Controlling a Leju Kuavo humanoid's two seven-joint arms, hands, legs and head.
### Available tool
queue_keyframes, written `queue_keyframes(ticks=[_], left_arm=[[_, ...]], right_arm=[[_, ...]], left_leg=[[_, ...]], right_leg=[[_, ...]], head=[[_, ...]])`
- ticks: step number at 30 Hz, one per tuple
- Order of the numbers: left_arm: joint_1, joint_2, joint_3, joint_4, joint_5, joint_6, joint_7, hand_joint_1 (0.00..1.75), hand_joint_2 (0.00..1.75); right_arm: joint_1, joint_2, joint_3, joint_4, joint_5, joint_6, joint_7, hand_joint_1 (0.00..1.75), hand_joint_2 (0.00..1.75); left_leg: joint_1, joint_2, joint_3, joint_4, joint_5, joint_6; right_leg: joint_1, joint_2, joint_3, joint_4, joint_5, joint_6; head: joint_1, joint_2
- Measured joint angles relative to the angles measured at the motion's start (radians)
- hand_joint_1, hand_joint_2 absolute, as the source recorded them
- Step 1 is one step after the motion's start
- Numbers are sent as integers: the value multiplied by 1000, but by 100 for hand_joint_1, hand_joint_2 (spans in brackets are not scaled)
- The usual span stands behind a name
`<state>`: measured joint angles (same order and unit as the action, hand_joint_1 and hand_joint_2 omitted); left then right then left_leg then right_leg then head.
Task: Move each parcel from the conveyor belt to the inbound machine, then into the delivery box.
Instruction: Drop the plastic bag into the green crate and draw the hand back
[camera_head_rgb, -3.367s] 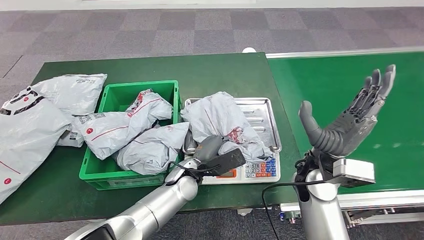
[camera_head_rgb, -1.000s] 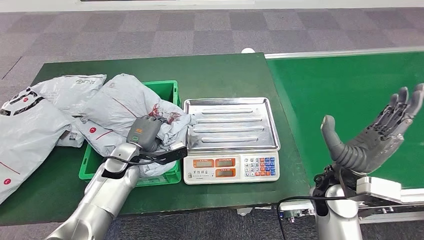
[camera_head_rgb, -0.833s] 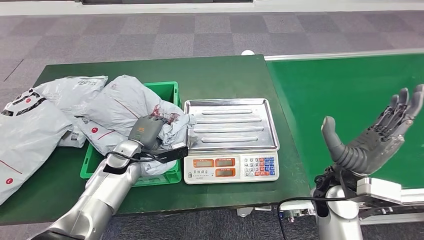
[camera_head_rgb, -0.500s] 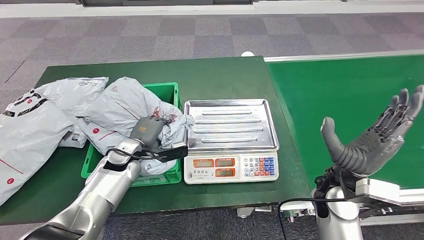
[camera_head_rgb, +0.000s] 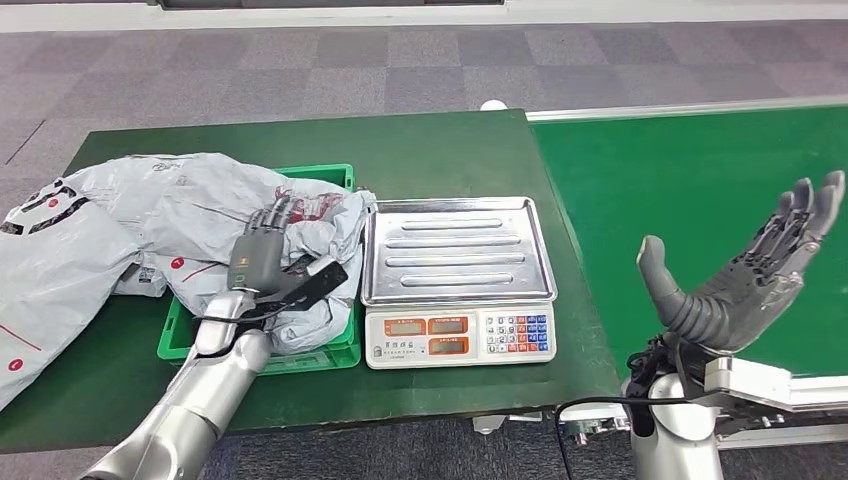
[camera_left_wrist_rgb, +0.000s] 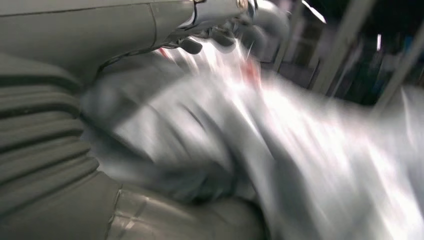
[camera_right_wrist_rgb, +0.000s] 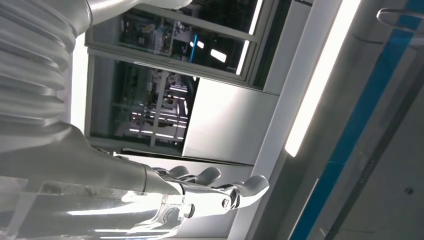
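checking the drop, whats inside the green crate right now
Grey parcels fill the green crate, the left robot hand moving just above them. The crate's floor is covered.

Left hand (camera_head_rgb: 262, 255) flat, fingers extended; right hand (camera_head_rgb: 745, 275) raised, fingers spread.

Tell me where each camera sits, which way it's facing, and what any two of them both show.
Head view: high on the body, looking forward and down at the table, scale, bin and belt; both arms show.
Left wrist view: behind the left hand, close on a blurred parcel.
Right wrist view: behind the raised right hand, facing up at windows and ceiling lights.
Shared: head and left wrist views both show the parcel under the left hand.
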<state>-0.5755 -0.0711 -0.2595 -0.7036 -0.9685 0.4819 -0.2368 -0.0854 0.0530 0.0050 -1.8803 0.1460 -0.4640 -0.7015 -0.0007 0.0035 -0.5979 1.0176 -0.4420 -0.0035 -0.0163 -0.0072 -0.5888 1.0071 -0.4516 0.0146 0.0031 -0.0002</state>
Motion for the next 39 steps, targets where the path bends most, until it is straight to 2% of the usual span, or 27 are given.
queue_keyframes(ticks=[3,5,7,10,14,19,22,24,26,32,34,39], left_arm=[[81,2,23,-163,105,111,-94,0,0],[139,3,34,-286,103,182,-128,0,0],[192,1,56,-406,72,213,-161,0,0],[251,-12,109,-563,21,219,-230,0,0],[302,-40,186,-721,57,220,-332,0,0],[341,-77,264,-836,99,220,-397,0,0],[351,-89,287,-877,188,219,-436,0,0],[352,-87,286,-897,290,201,-451,0,87],[353,-73,267,-912,409,144,-451,0,175],[353,-12,124,-918,738,-264,-441,0,175],[353,-6,90,-912,781,-320,-443,0,175],[353,6,52,-901,794,-335,-444,0,175]], right_arm=[[4,0,0,0,-8,-6,0,0,175],[11,0,0,0,-16,-16,0,0,175],[19,-2,0,0,-28,-29,0,0,175],[32,-12,0,-1,-43,-44,0,0,175],[68,-25,0,-19,-48,-65,-1,0,175],[101,-38,0,-45,-54,-77,-1,0,175],[105,-45,0,-49,-55,-87,-1,0,175],[104,-49,0,-49,-57,-89,-1,0,175],[103,-53,0,-49,-58,-88,-1,0,175],[71,-61,0,-8,-62,-44,0,0,175],[58,-61,0,15,-64,-32,0,0,175],[41,-61,0,46,-65,-28,0,0,175]], left_leg=[[0,-1,-3,0,-1,0],[0,-1,-5,0,-2,0],[0,-1,-6,0,-3,1],[0,-1,-7,0,-3,1],[0,-1,-8,0,-4,1],[0,0,-8,0,-4,1],[0,0,-8,0,-4,1],[0,0,-7,0,-4,1],[0,0,-7,0,-4,1],[0,0,-7,0,-4,1],[0,0,-7,0,-4,1],[0,-1,-7,0,-4,1]], right_leg=[[0,0,-2,0,-1,0],[0,0,-4,0,-1,0],[0,0,-5,0,-2,0],[0,0,-7,0,-3,1],[0,0,-7,0,-4,0],[0,0,-7,0,-4,0],[0,0,-7,0,-4,0],[0,0,-7,0,-4,0],[0,-1,-7,0,-4,0],[0,-1,-7,0,-3,0],[0,0,-7,0,-3,0],[0,0,-7,0,-3,0]], head=[[0,0],[0,0],[0,0],[0,0],[0,0],[0,0],[0,0],[0,0],[0,0],[0,0],[0,0],[0,0]])
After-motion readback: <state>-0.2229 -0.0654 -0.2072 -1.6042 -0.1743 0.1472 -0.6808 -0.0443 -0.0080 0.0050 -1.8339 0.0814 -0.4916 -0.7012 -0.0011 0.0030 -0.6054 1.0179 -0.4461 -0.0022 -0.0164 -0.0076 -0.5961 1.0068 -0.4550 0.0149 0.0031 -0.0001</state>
